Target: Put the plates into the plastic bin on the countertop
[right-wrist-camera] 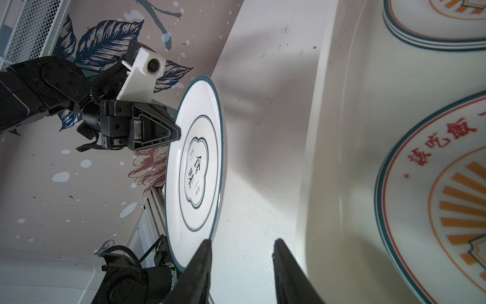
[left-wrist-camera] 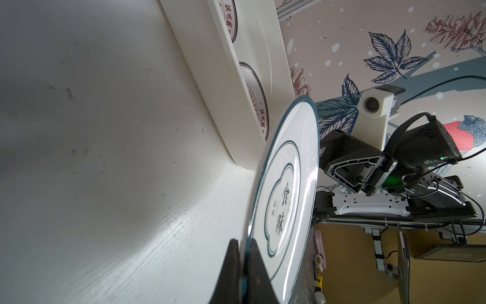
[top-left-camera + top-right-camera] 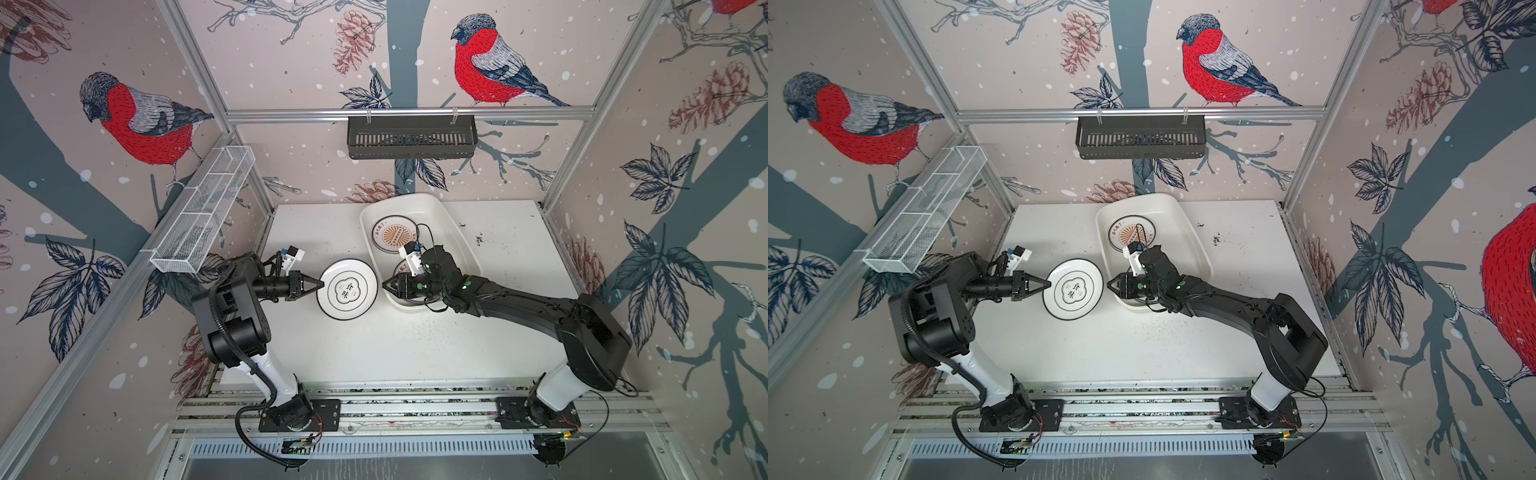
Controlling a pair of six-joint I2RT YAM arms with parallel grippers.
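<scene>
Left fingers (image 3: 311, 286) clamped on the near rim of the emblem plate (image 3: 347, 289), over the bench (image 3: 415, 345); right fingers (image 3: 392, 286) apart, just beside its far rim, at the plastic bin (image 3: 446, 226). Rigid, glazed, probably slippery and breakable: grip the rim.

The emblem plate (image 3: 347, 289), white with a thin dark rim, is at the centre of both top views. The left gripper (image 3: 321, 284) clamps its left edge and holds it off the speckled white tabletop (image 3: 415, 345). Just right of it the cream bin (image 3: 455, 232) lies slantwise, holding a sunburst plate (image 3: 392, 233) and, lower in frame, a second sunburst plate (image 1: 434, 197), mostly hidden from above.
</scene>
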